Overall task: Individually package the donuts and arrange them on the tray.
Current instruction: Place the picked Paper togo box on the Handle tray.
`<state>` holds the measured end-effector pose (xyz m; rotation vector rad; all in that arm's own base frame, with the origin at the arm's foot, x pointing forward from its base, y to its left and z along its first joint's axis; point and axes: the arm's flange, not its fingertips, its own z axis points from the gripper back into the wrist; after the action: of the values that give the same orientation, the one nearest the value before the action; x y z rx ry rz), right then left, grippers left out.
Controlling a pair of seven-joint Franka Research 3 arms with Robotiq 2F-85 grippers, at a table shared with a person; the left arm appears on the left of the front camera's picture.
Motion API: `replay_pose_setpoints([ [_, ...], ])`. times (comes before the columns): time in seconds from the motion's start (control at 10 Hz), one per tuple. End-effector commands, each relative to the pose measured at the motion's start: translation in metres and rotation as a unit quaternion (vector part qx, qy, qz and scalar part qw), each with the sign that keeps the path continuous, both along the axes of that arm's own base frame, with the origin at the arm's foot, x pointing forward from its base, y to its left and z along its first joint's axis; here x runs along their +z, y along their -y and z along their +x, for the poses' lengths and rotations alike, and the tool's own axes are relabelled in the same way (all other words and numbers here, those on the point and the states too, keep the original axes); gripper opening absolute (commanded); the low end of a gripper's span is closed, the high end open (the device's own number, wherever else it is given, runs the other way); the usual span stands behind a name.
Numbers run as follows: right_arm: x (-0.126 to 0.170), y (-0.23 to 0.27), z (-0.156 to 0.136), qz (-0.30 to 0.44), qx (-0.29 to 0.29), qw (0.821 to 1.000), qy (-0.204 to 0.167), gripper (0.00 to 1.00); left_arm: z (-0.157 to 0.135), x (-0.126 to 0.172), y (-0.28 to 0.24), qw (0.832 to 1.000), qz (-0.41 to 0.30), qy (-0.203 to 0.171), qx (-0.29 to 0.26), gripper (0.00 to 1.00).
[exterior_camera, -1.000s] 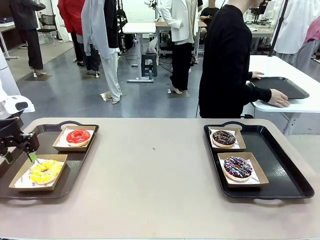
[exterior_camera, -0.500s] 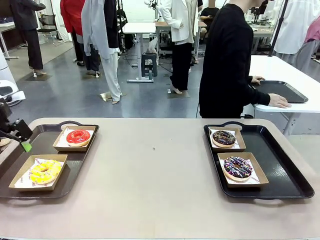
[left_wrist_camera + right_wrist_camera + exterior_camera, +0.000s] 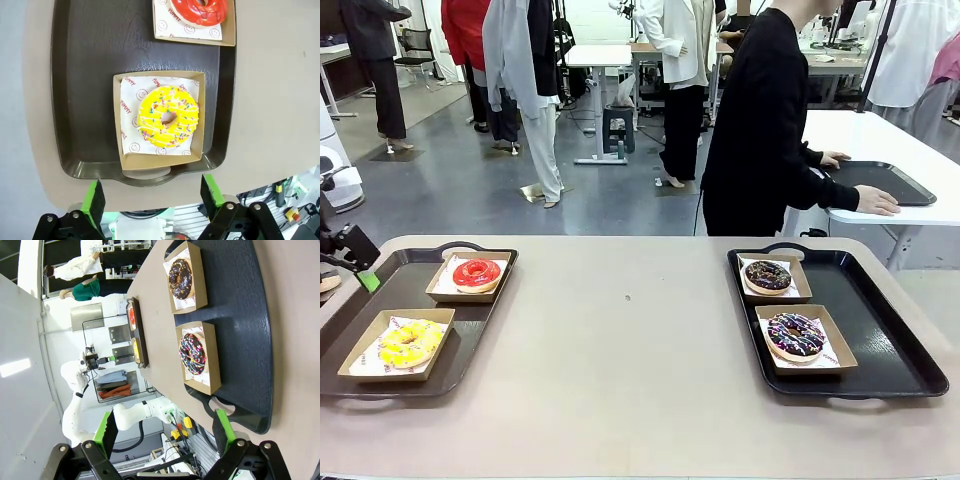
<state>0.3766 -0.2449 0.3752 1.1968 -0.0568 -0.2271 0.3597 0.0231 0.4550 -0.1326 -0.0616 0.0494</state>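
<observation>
While the left gripper [image 3: 152,200] hangs wide open with nothing in it above the left tray [image 3: 470,330], the yellow donut [image 3: 168,117] sits in its box below, with the red donut [image 3: 477,273] boxed behind it. The right gripper [image 3: 165,430] is wide open and empty too, beside the right tray [image 3: 880,320], where the sprinkle donut [image 3: 795,334] and the chocolate donut [image 3: 768,275] each sit in a box.
</observation>
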Motion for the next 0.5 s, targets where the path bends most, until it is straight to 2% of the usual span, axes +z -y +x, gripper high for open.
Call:
replay_pose_setpoints([
  [0.0,0.0024,-0.0015,-0.0022,0.002,-0.003,1.000,-0.001,1.00,-0.0033,-0.0030,0.0004,1.000,0.006,-0.001,-0.003,1.00],
  [0.4,0.0024,-0.0015,-0.0022,0.002,-0.003,1.000,-0.001,1.00,-0.0033,-0.0030,0.0004,1.000,0.006,-0.001,-0.003,1.00],
])
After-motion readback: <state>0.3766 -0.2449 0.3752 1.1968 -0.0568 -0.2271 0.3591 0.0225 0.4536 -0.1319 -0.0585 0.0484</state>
